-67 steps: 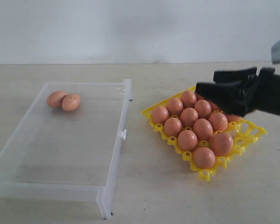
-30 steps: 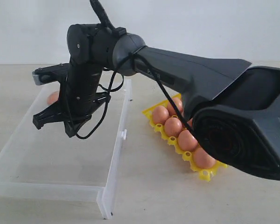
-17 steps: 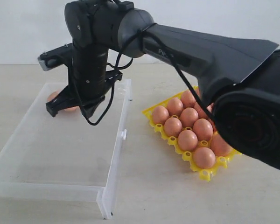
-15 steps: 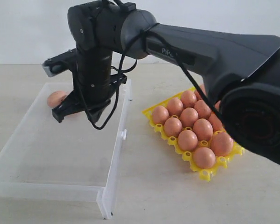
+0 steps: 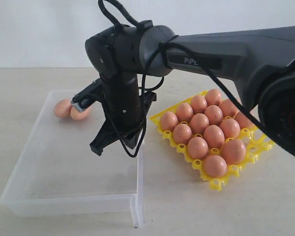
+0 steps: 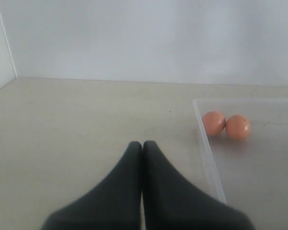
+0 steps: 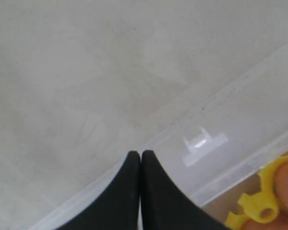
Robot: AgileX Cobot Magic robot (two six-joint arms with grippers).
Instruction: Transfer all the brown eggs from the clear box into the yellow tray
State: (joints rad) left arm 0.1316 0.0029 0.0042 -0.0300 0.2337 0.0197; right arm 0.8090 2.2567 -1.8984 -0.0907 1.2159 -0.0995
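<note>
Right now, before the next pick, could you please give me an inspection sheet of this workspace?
Surface: beige table.
Job's things: two brown eggs touching in a far corner of the clear box; yellow tray mostly filled with eggs.
Clutter: nothing seen.
Grippers: right gripper shut, empty, over the box's tray-side wall; left gripper shut, empty.
Cables: black cable loops off the right arm.
Surroundings: white wall.

The right arm [image 5: 123, 93] covers part of the clear box [image 5: 69, 204] wall nearest the yellow tray [image 5: 216, 184], and that tray's far right corner. In the right wrist view, the picture's edge leaves only a blurred corner of the yellow tray.
</note>
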